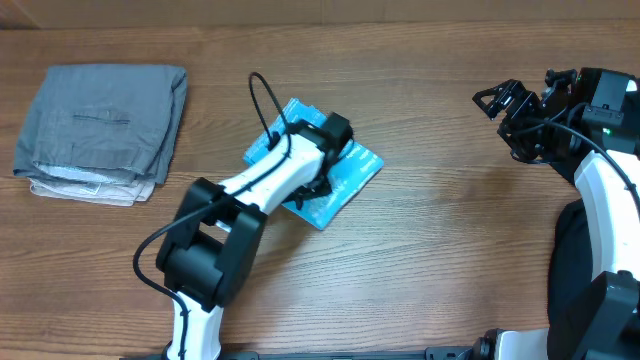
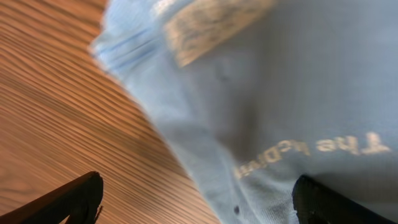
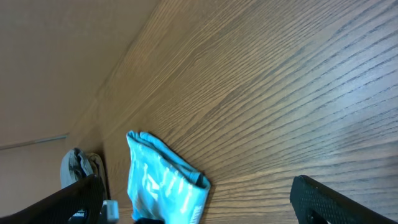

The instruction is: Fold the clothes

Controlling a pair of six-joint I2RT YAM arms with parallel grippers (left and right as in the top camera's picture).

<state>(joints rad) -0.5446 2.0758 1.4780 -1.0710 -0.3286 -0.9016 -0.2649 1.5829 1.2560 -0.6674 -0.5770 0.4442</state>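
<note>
Now | T-shirt (image 1: 352,176): folded, long axis upper-left to lower-right overhead | left gripper (image 2: 199,202): spread above it | right gripper (image 1: 497,100): spread

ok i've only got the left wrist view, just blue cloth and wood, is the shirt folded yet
Observer: Overhead shows the shirt as one compact folded rectangle in the middle.
Operator: where's the right arm
Observer: The right gripper sits far off to the right, fingers open, holding nothing.
Operator: anything else out there
Observer: A folded grey garment lies at the far left, well apart from the shirt.
</note>
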